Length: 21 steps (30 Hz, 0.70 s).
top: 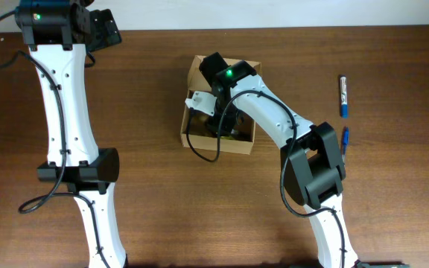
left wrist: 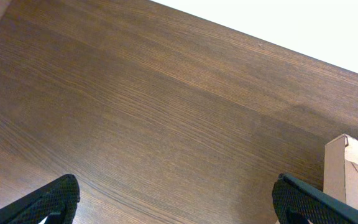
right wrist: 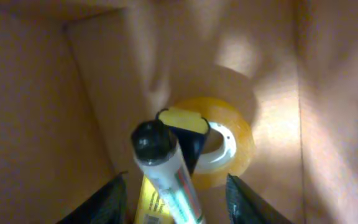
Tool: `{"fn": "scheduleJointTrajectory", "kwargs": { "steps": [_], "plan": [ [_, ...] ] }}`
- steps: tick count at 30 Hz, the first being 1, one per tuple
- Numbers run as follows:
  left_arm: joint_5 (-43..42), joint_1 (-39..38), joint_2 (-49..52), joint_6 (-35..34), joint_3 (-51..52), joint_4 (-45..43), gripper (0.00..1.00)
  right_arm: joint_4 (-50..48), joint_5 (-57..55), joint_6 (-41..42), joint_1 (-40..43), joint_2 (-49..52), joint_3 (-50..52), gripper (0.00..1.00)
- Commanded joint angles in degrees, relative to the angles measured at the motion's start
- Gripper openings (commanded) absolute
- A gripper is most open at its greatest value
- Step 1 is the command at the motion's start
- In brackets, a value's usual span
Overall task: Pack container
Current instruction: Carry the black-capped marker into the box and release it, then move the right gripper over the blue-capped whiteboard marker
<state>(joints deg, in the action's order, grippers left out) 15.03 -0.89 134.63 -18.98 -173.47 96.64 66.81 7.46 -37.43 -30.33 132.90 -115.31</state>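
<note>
Now: right jaws standing parted around a marker inside the container

Seen from overhead, the container [top: 238, 144] is sitting near the middle of the table [top: 155, 89], open at the top. The right arm [top: 274, 112] is reaching in from the right side and dipping its wrist straight down into it. The right gripper [right wrist: 176, 180] is hanging between the cardboard walls with its two fingers [right wrist: 107, 202] standing partly apart. A marker [right wrist: 166, 177] with a black cap is lying tilted between them, its cap end pointing up toward the camera. A gap is showing on each side of it, so the jaws are not clamping it and are gripping nothing.

Beneath the marker, a tape roll [right wrist: 235, 140] of yellow tape is lying flat on the box floor. A dark item with a yellow top [right wrist: 180, 118] is resting against the roll's inner ring. A yellow label is peeking out at the marker's left, too close to the frame edge to read.

The left arm [top: 65, 112] is stretching along the left side of the table, with its wrist up at the far left corner, well apart from the container. In its wrist view, the left gripper [left wrist: 176, 186] is spreading its fingers wide over bare wood and holding nothing. One corner of the container is showing at the right edge of that view.

Two blue markers [top: 343, 95] are lying on the table to the right of the container, well apart from it. The right arm's elbow is partly covering the nearer one [top: 344, 138].
</note>
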Motion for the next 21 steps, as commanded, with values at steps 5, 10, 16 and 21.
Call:
{"fn": "scheduleJointTrajectory", "kwargs": {
  "steps": [5,10,16,21],
  "plan": [
    [0.24,0.2,-0.5,0.87,0.17,0.02,1.0,0.35,-8.13,10.58,-0.35,-13.88,-7.67,0.54],
    [0.24,0.2,-0.5,0.87,0.17,0.02,1.0,-2.75,-17.03,18.14,2.23,-23.19,-7.74,0.53],
    [0.24,0.2,-0.5,0.87,0.17,0.02,1.0,-2.64,-16.72,31.65,17.18,-25.09,-7.69,0.61],
    [0.24,0.2,-0.5,0.87,0.17,0.02,1.0,0.66,-6.01,36.94,31.34,-18.6,-7.69,0.6]
  ]
}}
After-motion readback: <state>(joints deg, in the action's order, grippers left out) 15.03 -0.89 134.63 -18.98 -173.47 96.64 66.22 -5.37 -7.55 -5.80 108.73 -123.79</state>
